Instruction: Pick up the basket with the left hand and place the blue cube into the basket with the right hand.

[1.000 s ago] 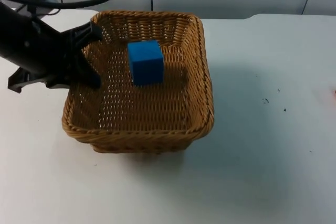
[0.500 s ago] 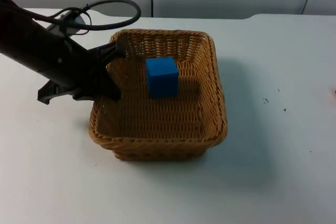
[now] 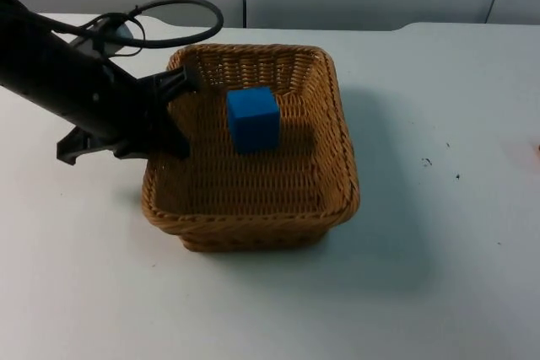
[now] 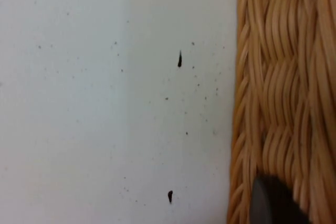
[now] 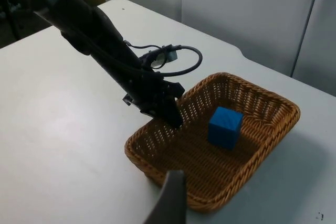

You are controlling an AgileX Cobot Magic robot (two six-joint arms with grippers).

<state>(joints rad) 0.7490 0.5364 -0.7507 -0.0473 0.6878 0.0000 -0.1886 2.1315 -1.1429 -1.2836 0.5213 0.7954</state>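
Left gripper [image 3: 173, 115]: jaws closed on the left rim of the basket [image 3: 253, 208], one finger inside the wall, the other outside. In the left wrist view the woven wall [image 4: 283, 77] runs right beside the black fingertip [image 4: 273, 205], with the speckled desk [image 4: 105, 103] beyond it.

Right gripper [image 5: 170, 198]: pulled back above and well apart from the basket, looking down on the scene from a distance. One dark finger is visible; I cannot tell whether its jaws are open or closed. It carries nothing that I can see. This arm waits.

Blue cube [image 3: 253, 119]: already inside the basket, sitting on the woven floor toward the far wall, slightly left of centre, apart from the left gripper. The right wrist view confirms it [image 5: 226, 127] resting in the basket [image 5: 262, 177].

Basket: on or just above the white desk [image 3: 439, 250]; the shadow on its right side suggests it may be held slightly off the surface, but I cannot say for certain.

Step in hand (judgement): placing is done; the task looks essentially complete, with the left arm holding the basket.

Next move (judgement): keep the basket level so the cube does not slide, set it down gently if required, then release the rim.
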